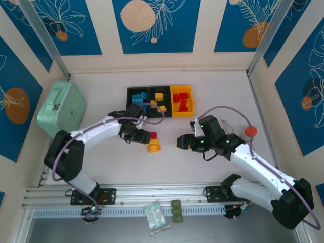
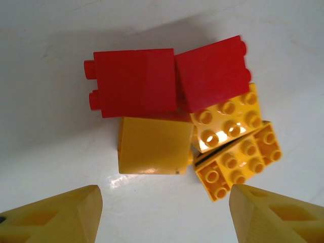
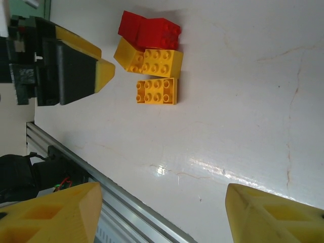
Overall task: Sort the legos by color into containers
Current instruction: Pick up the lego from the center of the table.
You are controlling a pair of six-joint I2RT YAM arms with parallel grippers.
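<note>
Sitting clustered on the white surface [image 1: 217, 96]: two red studded plastic bricks [image 2: 134, 81] touching three yellow ones [image 2: 154, 147]. Beyond, three plastic bins [image 1: 136, 88], two black, one yellow, hold others. Both arms' jaws are released, empty.

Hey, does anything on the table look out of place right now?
Yes: a mixed clump of red and yellow legos lies loose on the table, in front of the containers, not yet sorted.
</note>
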